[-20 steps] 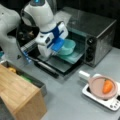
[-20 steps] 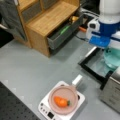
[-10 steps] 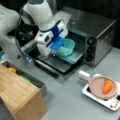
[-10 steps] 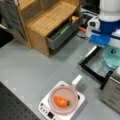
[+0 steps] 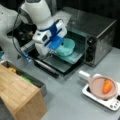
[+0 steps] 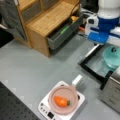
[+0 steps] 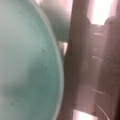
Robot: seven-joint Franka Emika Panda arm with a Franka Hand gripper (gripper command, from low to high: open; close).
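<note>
Gripper (image 5: pixel 53 50) at teal bowl (image 5: pixel 66 46), on open oven door (image 5: pixel 63 63)

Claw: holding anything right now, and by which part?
Holding nothing. The claw sits at the near rim of the teal bowl on the open oven door, but its fingers are wide open; the wrist view shows only bowl and oven.

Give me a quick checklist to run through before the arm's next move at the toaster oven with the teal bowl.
1. Oven door fully down: ok.
2. Teal bowl upright on the tray, at the oven mouth: ok.
3. Gripper at the bowl's rim: ok; grip on it: none.
4. Pan with carrot on the cooktop, apart from the door: ok.
5. Open wooden drawer away from the arm: ok.
</note>
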